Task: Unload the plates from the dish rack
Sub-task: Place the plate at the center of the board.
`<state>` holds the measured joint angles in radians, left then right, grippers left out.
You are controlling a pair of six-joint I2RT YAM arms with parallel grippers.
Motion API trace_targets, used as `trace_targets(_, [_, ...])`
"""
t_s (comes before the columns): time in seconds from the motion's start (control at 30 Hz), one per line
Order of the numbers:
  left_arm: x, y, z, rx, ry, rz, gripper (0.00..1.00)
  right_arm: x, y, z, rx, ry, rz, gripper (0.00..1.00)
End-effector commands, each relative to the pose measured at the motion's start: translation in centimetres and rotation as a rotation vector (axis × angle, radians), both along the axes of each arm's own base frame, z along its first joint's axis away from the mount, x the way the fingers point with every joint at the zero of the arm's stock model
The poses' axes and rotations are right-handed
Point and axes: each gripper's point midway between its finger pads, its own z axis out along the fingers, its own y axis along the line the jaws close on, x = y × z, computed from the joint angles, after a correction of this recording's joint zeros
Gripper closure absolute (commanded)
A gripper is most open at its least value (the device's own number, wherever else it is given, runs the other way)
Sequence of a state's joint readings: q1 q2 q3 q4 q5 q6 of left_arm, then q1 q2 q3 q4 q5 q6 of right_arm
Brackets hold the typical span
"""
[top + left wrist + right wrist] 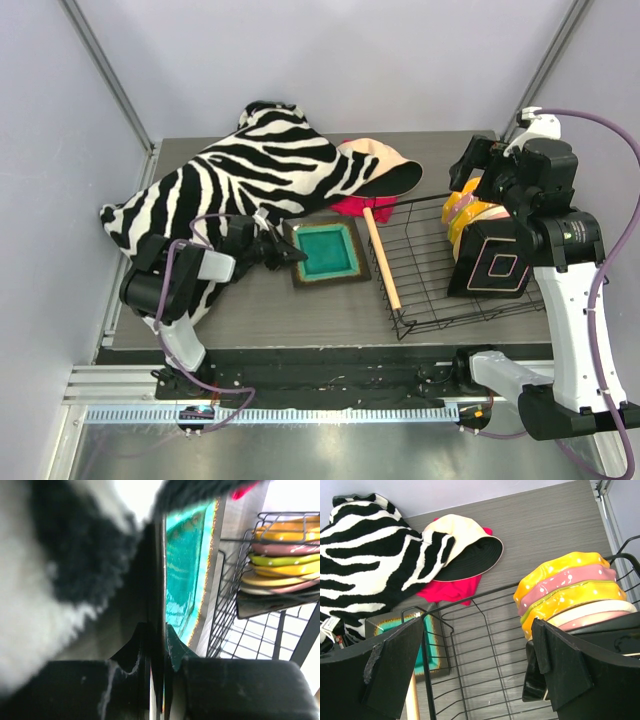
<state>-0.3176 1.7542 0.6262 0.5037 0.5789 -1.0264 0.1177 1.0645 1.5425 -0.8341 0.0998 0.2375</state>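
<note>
From above, the left end effector (290, 252) pinches the left rim of a teal square plate (330, 250) that lies flat on the surface (300, 320), just left of the dish rack (430, 280). The right end effector (478, 170) hangs over the rack's far right end, close to the stacked plates (465, 215) standing on edge.

In the left wrist view, the fingers (172, 645) are clamped on the teal plate's rim (187, 570).

In the right wrist view, the fingers (395, 665) are spread wide and hold nothing. They sit above the rack (470, 650), with the plates (565, 590) just beyond the right finger.
</note>
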Motion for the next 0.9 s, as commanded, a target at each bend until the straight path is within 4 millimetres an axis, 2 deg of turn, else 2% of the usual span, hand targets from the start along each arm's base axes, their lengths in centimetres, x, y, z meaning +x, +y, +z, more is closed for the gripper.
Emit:
trace_targets(0.0, [4.8,-0.4,4.7,-0.115,-0.171,0.004,1.00,-0.7,-0.8,2.1,-0.027,-0.062,-0.022,0.00])
trace_targets(0.17, [6.8,1.7,3.9,-0.086,-0.168,0.017,1.00,-1.3,-1.1,2.2,-0.037,-0.059,-0.032,0.00])
trace_targets(0.33, [7.8,1.4,3.7,-0.072,-0.183,-0.011,1.00,-1.4,-1.0,1.9,-0.034,-0.050,-0.029,0.00])
trace_targets(0.4, [7.6,1.0,3.4,-0.081,-0.171,-0.036,0.99,-1.3,-1.0,1.9,-0.031,-0.049,-0.029,0.00])
trace_targets(0.47, [7.2,0.7,2.8,-0.071,-0.160,-0.052,0.93,-1.3,-0.9,1.8,-0.030,-0.047,-0.026,0.00])
trace_targets(0.5, [6.8,0.3,2.6,-0.064,-0.153,-0.065,0.85,-1.2,-0.9,1.8,-0.028,-0.047,-0.027,0.00])
trace_targets(0.53, [6.7,0.3,2.5,-0.054,-0.153,-0.068,0.81,-1.2,-0.9,1.8,-0.023,-0.046,-0.028,0.00])
trace_targets(0.57, [6.4,0.5,1.9,-0.025,-0.136,-0.068,0.77,-1.1,-0.8,1.7,-0.023,-0.043,-0.027,0.00])
trace_targets(0.6, [6.3,0.7,1.8,-0.009,-0.135,-0.066,0.68,-1.0,-0.8,1.6,-0.021,-0.040,-0.028,0.00])
trace_targets(0.63, [6.3,0.8,2.3,0.008,-0.147,-0.064,0.64,-1.0,-0.8,1.6,-0.019,-0.039,-0.027,0.00])
trace_targets(0.7, [6.1,1.6,2.0,0.074,-0.136,-0.059,0.55,-1.1,-0.8,1.7,-0.017,-0.043,-0.029,0.00])
trace_targets(0.73, [6.1,1.8,2.7,0.089,-0.151,-0.056,0.53,-1.1,-0.8,1.6,-0.018,-0.041,-0.030,0.00])
trace_targets(0.83, [5.9,2.6,2.8,0.149,-0.150,-0.044,0.46,-1.2,-0.9,1.5,-0.018,-0.040,-0.034,0.00])
trace_targets(0.87, [5.9,2.7,3.5,0.153,-0.163,-0.039,0.44,-1.2,-0.9,1.4,-0.018,-0.038,-0.034,0.00])
